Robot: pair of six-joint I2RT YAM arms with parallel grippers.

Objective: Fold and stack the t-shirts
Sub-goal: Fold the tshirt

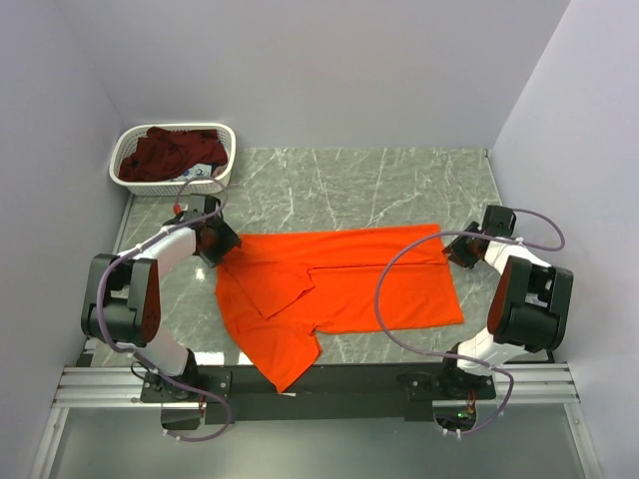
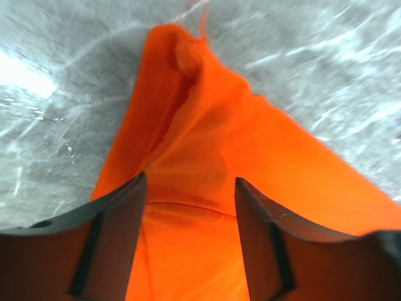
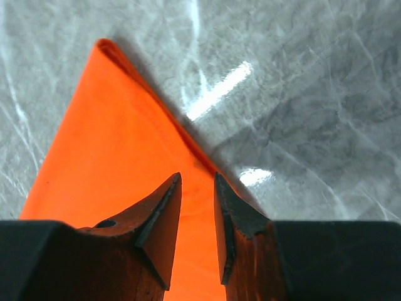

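**Two corners, uneven grip: the fold may go crooked**

The orange t-shirt (image 1: 349, 279) lies spread across the middle of the bench (image 1: 399, 180), and part of it reaches over the near edge. The maroon t-shirt (image 1: 170, 152) waits in the basket (image 1: 232, 140) at the far left corner.

My left tool (image 2: 189, 182) is at the far left corner of the orange cloth. Its fingers stand wide, with a bulge of cloth between them but nothing pinched. My right tool (image 3: 196, 175) is at the far right corner. It is narrow and the folded edge runs into the gap, but I cannot tell if it really pinches.

I think the danger is this: if one side grips and the other does not, lifting will drag only one corner and the shirt will twist. If the left fingers close on the bulge, they may catch too many layers and undo the fold already made. Also, the part over the near edge could pull the shirt off the bench.
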